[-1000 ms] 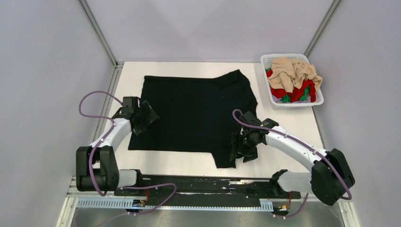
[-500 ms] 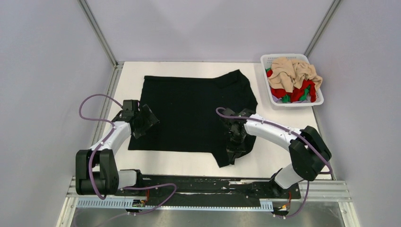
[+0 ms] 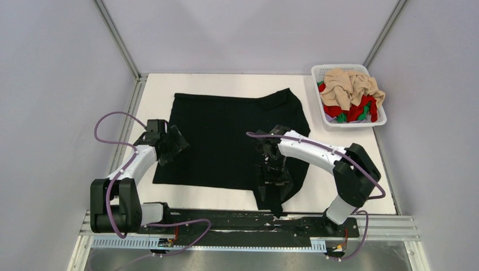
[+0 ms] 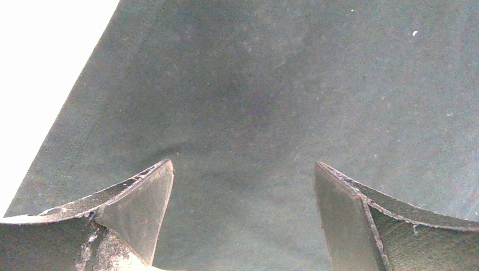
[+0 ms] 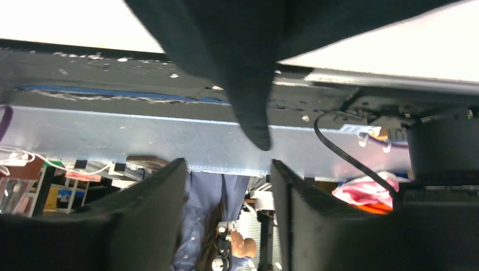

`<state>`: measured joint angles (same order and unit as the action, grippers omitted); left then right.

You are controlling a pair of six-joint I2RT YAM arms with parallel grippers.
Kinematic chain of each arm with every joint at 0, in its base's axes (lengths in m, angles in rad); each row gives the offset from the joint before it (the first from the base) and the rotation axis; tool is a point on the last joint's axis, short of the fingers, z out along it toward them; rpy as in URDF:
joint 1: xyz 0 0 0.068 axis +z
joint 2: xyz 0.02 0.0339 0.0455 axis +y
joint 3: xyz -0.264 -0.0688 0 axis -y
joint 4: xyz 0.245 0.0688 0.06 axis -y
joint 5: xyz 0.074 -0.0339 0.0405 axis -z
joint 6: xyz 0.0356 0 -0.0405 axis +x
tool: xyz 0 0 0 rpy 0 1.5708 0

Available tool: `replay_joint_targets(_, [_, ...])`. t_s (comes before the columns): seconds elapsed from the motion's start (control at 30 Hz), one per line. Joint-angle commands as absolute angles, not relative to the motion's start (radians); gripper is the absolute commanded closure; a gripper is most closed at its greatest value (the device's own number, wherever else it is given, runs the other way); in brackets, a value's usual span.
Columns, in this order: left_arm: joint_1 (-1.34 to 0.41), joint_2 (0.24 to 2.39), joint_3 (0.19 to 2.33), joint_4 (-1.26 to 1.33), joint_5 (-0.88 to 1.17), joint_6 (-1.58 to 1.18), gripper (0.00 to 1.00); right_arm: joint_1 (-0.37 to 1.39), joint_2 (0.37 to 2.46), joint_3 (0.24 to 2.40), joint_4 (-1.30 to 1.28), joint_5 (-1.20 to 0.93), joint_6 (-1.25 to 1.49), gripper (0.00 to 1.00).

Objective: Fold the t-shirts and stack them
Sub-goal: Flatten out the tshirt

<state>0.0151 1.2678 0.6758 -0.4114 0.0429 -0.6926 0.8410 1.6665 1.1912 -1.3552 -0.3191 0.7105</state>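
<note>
Top external: mounted high behind the arm bases, facing down and forward over the whole surface. Left wrist: very near, facing down onto the black t-shirt. Right wrist: near, facing the surface's near-edge aluminium rail. All three views share that shirt.

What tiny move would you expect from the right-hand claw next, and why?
Probably the right gripper should ease forward and close on the drooping corner of the large black cloth t-shirt. Its jaws stand open, and that corner hangs past the white table's near edge, in line with the gap.
</note>
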Motion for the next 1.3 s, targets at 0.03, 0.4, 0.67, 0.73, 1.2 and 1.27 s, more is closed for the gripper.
replay_joint_targets(0.03, [0.021, 1.255, 0.688, -0.426, 0.004, -0.679, 0.00, 0.814, 1.549, 1.270, -1.233, -0.303, 0.676, 0.22])
replay_joint_targets(0.4, [0.021, 1.301, 0.700, -0.421, -0.022, -0.690, 0.00, 0.393, 1.164, 0.874, -1.052, -0.217, 0.799, 0.09])
replay_joint_targets(0.67, [0.021, 1.335, 0.703, -0.414, -0.009, -0.693, 0.00, 0.374, 1.231, 0.704, -0.923, -0.171, 0.839, 0.38])
replay_joint_targets(0.73, [0.021, 1.337, 0.703, -0.415, -0.012, -0.691, 0.00, 0.373, 1.277, 0.693, -0.893, -0.149, 0.849, 0.42])
replay_joint_targets(1.2, [0.021, 1.359, 0.715, -0.406, -0.040, -0.686, 0.00, 0.373, 1.424, 0.751, -0.850, 0.043, 0.852, 0.96])
replay_joint_targets(1.27, [0.021, 1.363, 0.721, -0.411, -0.046, -0.681, 0.00, 0.371, 1.422, 0.806, -0.944, 0.085, 0.850, 1.00])
